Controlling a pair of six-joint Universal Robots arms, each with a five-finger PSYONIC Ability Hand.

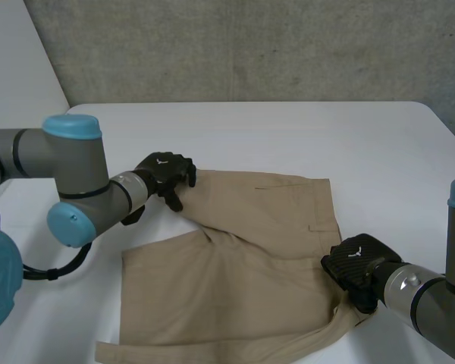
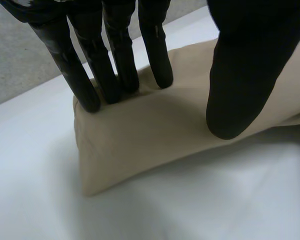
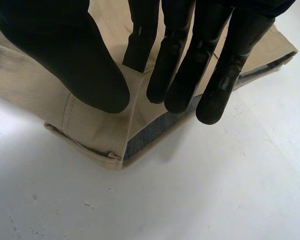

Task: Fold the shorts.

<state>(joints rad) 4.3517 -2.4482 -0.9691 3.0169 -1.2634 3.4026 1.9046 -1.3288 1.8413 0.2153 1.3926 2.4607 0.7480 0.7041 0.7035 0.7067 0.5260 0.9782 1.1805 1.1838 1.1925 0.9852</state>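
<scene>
Tan shorts [image 1: 250,250] lie spread on the white table [image 1: 303,133], partly folded, with one leg slanting toward the far left. My left hand [image 1: 165,173] is at that far-left corner. In its wrist view the fingers [image 2: 120,60] rest on the raised cloth [image 2: 140,135] and the thumb [image 2: 250,75] presses its near face, pinching it. My right hand [image 1: 356,262] is at the near-right waistband corner. There the thumb [image 3: 65,55] sits on the tan band [image 3: 95,125] and one finger [image 3: 142,40] goes behind the flap, which is lifted and shows its grey lining.
A grey wall [image 1: 250,45] stands behind the table's far edge. Bare white tabletop lies beyond the shorts and to their right [image 1: 394,167]. The left arm's elbow [image 1: 72,174] hangs over the table's left side.
</scene>
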